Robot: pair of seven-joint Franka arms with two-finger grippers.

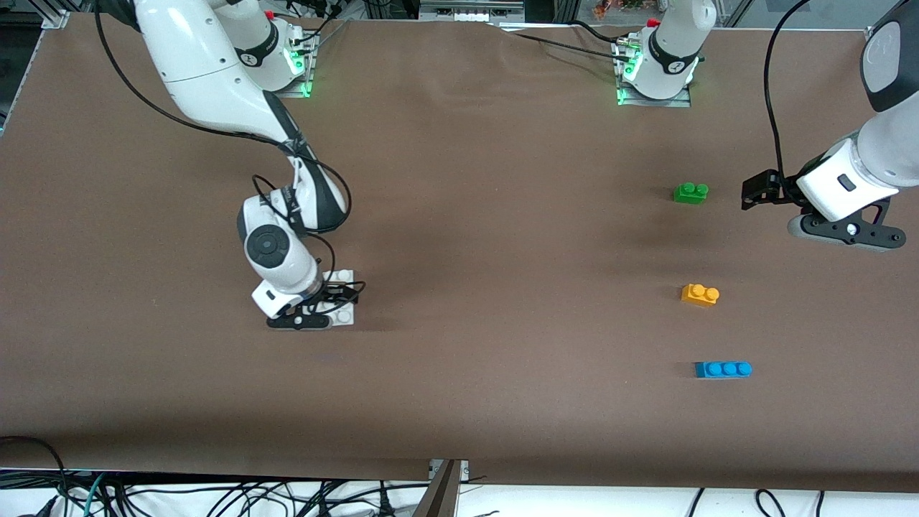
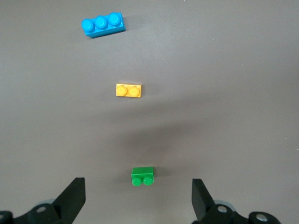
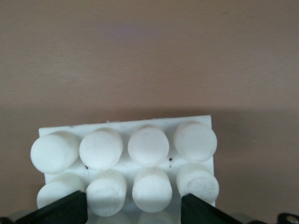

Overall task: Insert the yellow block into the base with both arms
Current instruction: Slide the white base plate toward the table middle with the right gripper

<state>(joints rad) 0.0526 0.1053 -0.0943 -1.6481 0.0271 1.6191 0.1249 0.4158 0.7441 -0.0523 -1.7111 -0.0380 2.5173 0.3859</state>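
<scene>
The yellow block (image 1: pixel 700 294) (image 2: pixel 129 90) lies alone on the brown table toward the left arm's end, with nothing touching it. The white studded base (image 1: pixel 343 276) (image 3: pixel 148 144) lies flat toward the right arm's end. My right gripper (image 1: pixel 327 305) (image 3: pixel 134 207) is down on the base, and its black fingers (image 3: pixel 65 210) straddle two middle studs with a small gap on one side. My left gripper (image 1: pixel 847 233) (image 2: pixel 138 200) hangs open and empty in the air over the table beside the green brick.
A green two-stud brick (image 1: pixel 691 192) (image 2: pixel 142 176) lies farther from the front camera than the yellow block. A blue three-stud brick (image 1: pixel 723 369) (image 2: pixel 103 24) lies nearer. The three stand in a row. Cables hang below the table's front edge (image 1: pixel 459 477).
</scene>
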